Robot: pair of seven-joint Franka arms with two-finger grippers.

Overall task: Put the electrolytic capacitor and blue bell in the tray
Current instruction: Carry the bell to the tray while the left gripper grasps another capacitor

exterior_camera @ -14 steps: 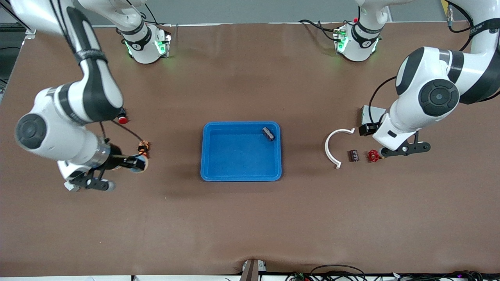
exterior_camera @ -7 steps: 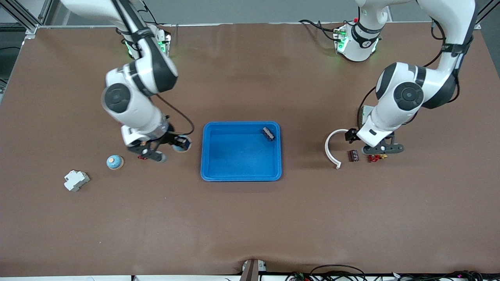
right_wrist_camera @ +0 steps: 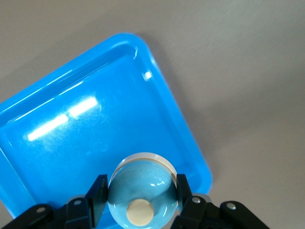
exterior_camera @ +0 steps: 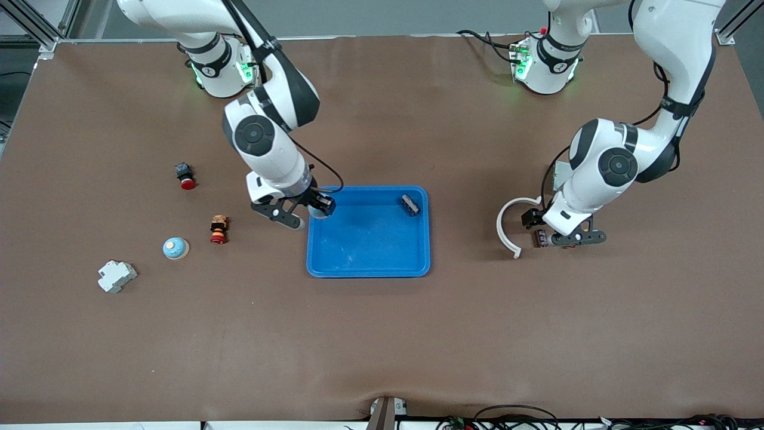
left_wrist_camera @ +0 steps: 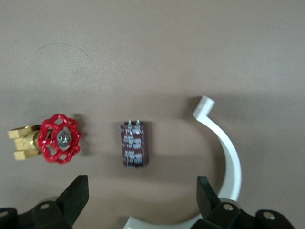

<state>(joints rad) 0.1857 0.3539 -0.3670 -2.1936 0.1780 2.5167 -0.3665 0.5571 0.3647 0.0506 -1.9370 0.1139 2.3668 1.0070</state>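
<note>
The bright blue tray [exterior_camera: 367, 272] lies mid-table. My right gripper [exterior_camera: 307, 214] is shut on a light blue bell [right_wrist_camera: 142, 191] with a cream knob and holds it over the tray's corner toward the right arm's end [right_wrist_camera: 157, 62]. A dark cylinder [exterior_camera: 409, 204] lies in the tray's corner toward the left arm's base. A dark red electrolytic capacitor [left_wrist_camera: 135, 144] lies on the table between a red valve [left_wrist_camera: 59, 139] and a white arc [left_wrist_camera: 224, 152]. My left gripper [left_wrist_camera: 140, 195] is open well above the table beside the capacitor [exterior_camera: 541, 237].
A second blue bell [exterior_camera: 175, 248], a small red and orange figure [exterior_camera: 218, 229], a red push button [exterior_camera: 185, 175] and a grey-white block [exterior_camera: 117, 275] lie toward the right arm's end. A grey metal box [exterior_camera: 558, 173] shows partly under the left arm.
My right arm has swung from the right arm's end of the table to the tray's corner with the bell in its grip. My left gripper has shifted from over the valve toward the capacitor and lowered.
</note>
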